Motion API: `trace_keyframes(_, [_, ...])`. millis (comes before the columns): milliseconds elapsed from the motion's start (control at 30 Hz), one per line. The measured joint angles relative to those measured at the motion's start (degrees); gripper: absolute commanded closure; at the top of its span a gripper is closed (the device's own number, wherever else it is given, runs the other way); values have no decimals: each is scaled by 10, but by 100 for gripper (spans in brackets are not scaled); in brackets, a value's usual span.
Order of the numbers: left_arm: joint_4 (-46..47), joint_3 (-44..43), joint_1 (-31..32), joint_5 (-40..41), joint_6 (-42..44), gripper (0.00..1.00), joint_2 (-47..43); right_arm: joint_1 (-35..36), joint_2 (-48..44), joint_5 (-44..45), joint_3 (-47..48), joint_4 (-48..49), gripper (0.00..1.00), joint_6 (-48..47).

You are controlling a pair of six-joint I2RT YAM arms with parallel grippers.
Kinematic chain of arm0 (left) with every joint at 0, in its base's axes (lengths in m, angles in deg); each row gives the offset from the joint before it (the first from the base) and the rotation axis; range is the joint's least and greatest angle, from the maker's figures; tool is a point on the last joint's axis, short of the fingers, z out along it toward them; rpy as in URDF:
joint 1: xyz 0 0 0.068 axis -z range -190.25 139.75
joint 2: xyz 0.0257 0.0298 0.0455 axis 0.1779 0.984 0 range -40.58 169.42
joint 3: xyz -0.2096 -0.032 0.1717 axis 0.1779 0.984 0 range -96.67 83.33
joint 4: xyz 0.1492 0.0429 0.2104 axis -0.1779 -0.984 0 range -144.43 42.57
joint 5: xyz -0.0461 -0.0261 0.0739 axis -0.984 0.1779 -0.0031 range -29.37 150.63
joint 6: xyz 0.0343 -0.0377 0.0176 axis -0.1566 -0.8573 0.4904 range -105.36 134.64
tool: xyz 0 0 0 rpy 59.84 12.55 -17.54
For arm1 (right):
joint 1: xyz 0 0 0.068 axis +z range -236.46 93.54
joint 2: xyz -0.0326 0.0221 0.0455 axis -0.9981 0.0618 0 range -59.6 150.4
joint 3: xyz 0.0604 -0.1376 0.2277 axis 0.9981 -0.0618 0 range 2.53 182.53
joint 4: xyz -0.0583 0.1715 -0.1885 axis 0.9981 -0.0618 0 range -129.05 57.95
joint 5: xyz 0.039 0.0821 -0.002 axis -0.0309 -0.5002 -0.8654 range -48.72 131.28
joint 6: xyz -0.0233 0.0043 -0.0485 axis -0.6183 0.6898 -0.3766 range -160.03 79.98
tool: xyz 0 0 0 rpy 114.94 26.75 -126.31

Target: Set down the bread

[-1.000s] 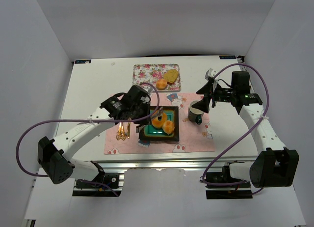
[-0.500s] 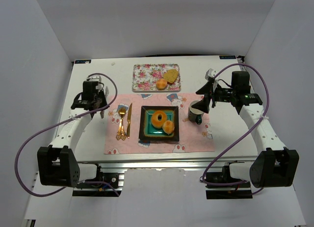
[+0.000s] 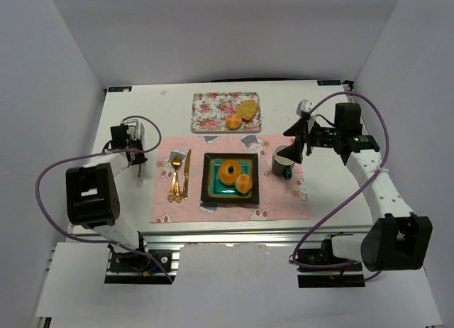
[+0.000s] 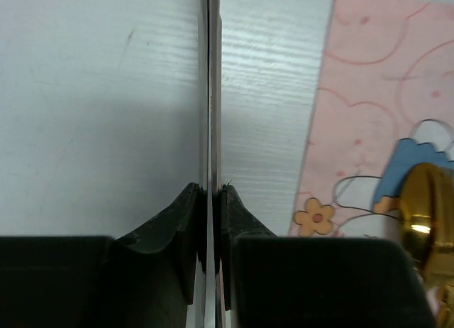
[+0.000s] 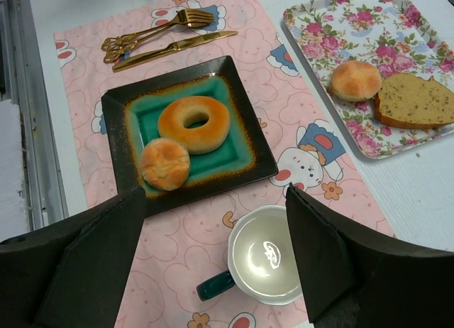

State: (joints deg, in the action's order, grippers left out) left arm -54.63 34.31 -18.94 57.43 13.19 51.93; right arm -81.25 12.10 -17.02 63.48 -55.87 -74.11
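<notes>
left gripper [image 4: 211, 193] drawn back further, well left of plate [image 3: 208, 179], fingers pressed together | right gripper [image 5: 216, 197] unmoved right of plate, spread wide | bread: golden ring [image 3: 229, 172] and round bun [image 3: 243, 183], touching, on plate

lab enclosure, white walls [image 3: 64, 72], table [image 3: 319, 200]

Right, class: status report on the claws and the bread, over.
Left claw shut, off the mat. Right claw open over mug. Bagel and roll on plate. Nothing in the way.
</notes>
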Motion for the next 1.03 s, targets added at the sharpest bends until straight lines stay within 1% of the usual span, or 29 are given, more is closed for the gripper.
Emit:
trace_keyframes(67, [1, -1, -11, -9, 4, 62, 28, 0, 0, 2, 0, 0, 16, -1])
trace_keyframes(167, [7, -7, -25, -19, 6, 58, 40, 0, 0, 7, 0, 0, 16, -4])
trace_keyframes(233, [10, -5, -29, -21, 7, 47, 39, 0, 0, 11, 0, 0, 15, -6])
trace_keyframes(333, [15, -1, -30, -21, 6, 31, 35, 0, 0, 18, 0, -1, 11, -7])
trace_keyframes(367, [15, 1, -30, -21, 8, 27, 32, 0, 0, 23, 0, -1, 11, -7])
trace_keyframes(400, [14, 3, -30, -20, 6, 19, 29, 0, 0, 27, 0, -2, 10, -7])
trace_keyframes(433, [12, 7, -30, -19, 5, 2, 24, 0, 0, 35, 0, -3, 11, -4])
trace_keyframes(533, [-3, 16, -31, -12, -2, 2, 5, 0, 0, 66, 0, -2, 11, 23])
trace_keyframes(700, [-32, 21, -32, 2, -18, 2, -55, 0, 0, 181, 4, 6, 11, 113])
trace_keyframes(867, [-50, 21, -32, 18, -47, 2, -146, 0, 1, 273, 35, 11, 11, 181])
trace_keyframes(1033, [-90, 21, -33, 47, -116, 2, -265, 0, 12, 305, 75, 14, 10, 228])
